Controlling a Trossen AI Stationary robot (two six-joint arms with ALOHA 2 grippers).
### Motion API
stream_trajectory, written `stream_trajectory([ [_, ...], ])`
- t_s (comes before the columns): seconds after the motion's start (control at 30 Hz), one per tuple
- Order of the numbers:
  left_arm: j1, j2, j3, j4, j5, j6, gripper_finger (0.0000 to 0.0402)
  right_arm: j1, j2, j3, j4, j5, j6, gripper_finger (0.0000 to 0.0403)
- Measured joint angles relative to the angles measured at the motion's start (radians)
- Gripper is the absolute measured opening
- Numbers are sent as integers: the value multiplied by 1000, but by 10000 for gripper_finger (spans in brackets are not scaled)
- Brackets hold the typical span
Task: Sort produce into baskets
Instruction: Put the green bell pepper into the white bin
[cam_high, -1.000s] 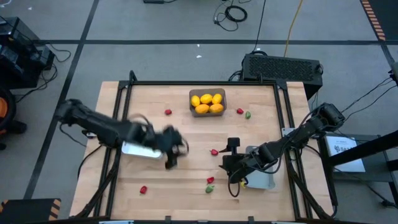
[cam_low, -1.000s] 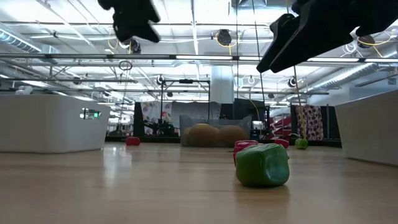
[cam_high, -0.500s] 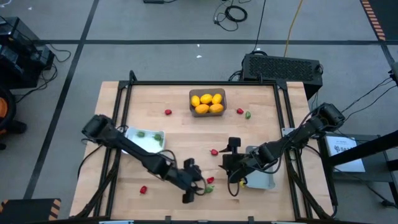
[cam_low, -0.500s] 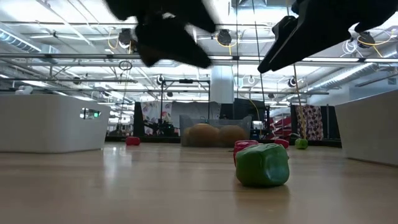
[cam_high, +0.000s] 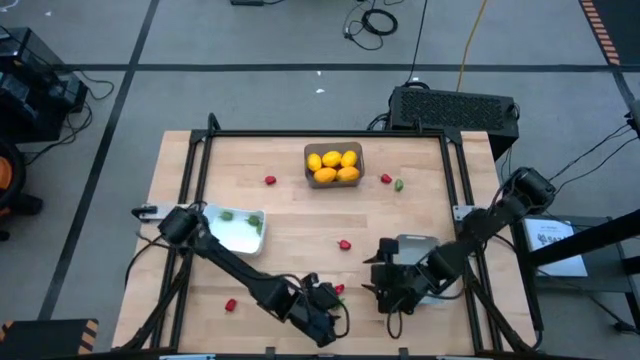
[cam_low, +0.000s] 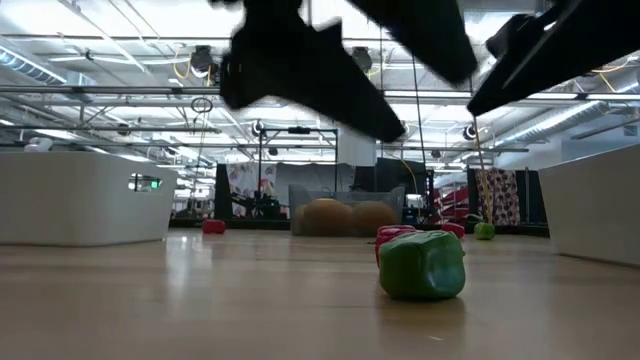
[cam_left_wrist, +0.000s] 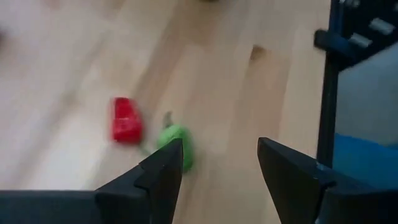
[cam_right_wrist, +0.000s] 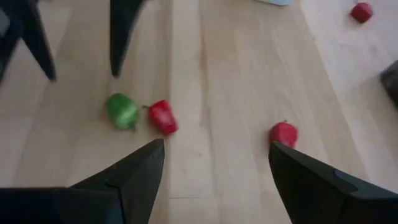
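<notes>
My left gripper (cam_high: 328, 306) is open and empty near the table's front edge. It hangs above a small green piece (cam_left_wrist: 176, 144) and a red piece (cam_left_wrist: 126, 119) that lie side by side on the wood. My right gripper (cam_high: 386, 290) is open and empty just right of them. It sees the same green piece (cam_right_wrist: 122, 111) and red piece (cam_right_wrist: 163, 117). The dark basket (cam_high: 333, 165) at the far middle holds yellow and orange fruits. A pale basket (cam_high: 236, 229) at the left holds green pieces. Another pale basket (cam_high: 413, 262) lies partly under my right arm.
Loose red pieces lie at the far left (cam_high: 270, 180), the far right (cam_high: 386, 178), the middle (cam_high: 345, 243) and the near left (cam_high: 231, 304). A green piece (cam_high: 398, 185) lies at the far right. Black frame rails run along the table's left and right sides.
My left gripper has swung from just right of the left pale basket toward the table's near edge and to the right, ending over the green and red pair. My right gripper has gone a little toward the near edge. No piece has moved.
</notes>
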Motion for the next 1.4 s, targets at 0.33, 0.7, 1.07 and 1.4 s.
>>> stream_trajectory([
  [0.33, -41, 89, 3, 33, -160, -116, 215, 54, 0, -1, 2, 1, 16, 279],
  [0.7, -46, 102, 3, 31, -230, -119, 215, 56, 0, -1, 2, 2, 7, 279],
  [1.07, -46, 172, 2, 87, -242, -118, 215, 58, 0, -1, 2, -1, 41, 279],
  [1.4, -45, 176, 2, 98, -293, 100, 215, 58, 0, -1, -1, -2, 55, 279],
])
